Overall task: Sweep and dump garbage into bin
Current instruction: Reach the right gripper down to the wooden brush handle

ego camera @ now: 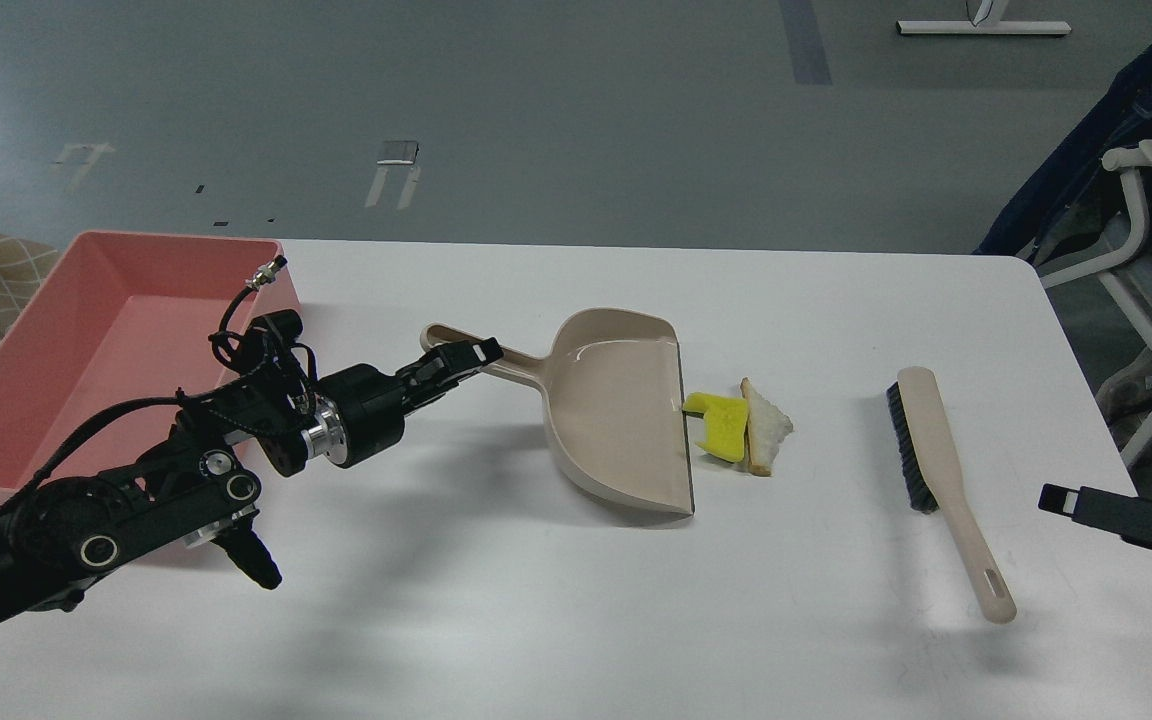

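At frame centre, a notched yellow sponge scrap [721,424] touches a white, tan-crusted bread slice [764,427] at the dustpan [618,412] lip. Pink bin [46,370] sits left. Left gripper [468,354] closes on the dustpan handle; right gripper [1061,498] jaws unclear.

Open room is seen along the table's [576,620] near edge; dustpan [616,410], scraps [741,425] and brush [936,470] block the middle.

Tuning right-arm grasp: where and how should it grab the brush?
Grip the brush on its bare beige handle, below the black bristles and above the hang-hole end. It lies flat on the white table, handle end pointing toward the near table edge, so probably come from above, fingers straddling the handle's width.
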Robot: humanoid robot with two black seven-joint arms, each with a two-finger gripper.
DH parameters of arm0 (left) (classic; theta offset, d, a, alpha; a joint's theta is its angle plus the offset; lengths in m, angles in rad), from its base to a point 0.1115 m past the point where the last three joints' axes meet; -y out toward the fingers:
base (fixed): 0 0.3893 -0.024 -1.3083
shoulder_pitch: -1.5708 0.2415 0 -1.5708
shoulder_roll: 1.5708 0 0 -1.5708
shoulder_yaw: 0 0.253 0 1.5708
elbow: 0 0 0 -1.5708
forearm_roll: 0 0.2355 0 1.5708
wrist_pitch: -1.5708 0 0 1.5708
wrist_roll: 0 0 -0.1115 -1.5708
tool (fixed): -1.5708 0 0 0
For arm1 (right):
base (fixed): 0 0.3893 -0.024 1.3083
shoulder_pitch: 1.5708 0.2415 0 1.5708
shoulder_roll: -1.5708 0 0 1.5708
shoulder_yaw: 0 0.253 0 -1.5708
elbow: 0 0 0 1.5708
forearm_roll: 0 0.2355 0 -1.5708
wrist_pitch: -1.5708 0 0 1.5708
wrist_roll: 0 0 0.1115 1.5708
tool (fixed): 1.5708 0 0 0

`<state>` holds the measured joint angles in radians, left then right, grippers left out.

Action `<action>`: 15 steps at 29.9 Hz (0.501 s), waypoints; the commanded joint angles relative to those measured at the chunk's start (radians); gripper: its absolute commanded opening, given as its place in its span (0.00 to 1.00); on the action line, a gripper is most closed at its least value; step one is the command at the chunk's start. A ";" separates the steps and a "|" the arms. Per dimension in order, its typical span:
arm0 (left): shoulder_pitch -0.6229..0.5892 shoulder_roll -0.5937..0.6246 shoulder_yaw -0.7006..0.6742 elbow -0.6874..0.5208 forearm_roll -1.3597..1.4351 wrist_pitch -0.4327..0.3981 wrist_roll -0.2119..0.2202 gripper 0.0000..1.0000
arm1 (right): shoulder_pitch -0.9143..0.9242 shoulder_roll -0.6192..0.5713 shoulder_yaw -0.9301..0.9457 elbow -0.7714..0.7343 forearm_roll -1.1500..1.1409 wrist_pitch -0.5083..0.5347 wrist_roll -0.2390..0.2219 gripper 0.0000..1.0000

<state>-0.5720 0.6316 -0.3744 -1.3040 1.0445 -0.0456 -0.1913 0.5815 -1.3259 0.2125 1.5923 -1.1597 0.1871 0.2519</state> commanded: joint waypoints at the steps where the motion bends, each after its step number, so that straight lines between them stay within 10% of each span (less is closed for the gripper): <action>1: 0.000 0.013 0.000 0.000 0.000 -0.008 0.000 0.00 | 0.000 0.037 -0.002 -0.002 0.000 0.000 -0.023 1.00; 15: 0.003 0.013 -0.001 0.000 -0.001 -0.007 0.000 0.00 | 0.000 0.126 -0.004 -0.005 0.000 0.000 -0.079 0.97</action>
<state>-0.5691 0.6443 -0.3757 -1.3038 1.0443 -0.0536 -0.1925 0.5816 -1.2036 0.2097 1.5873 -1.1597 0.1871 0.1814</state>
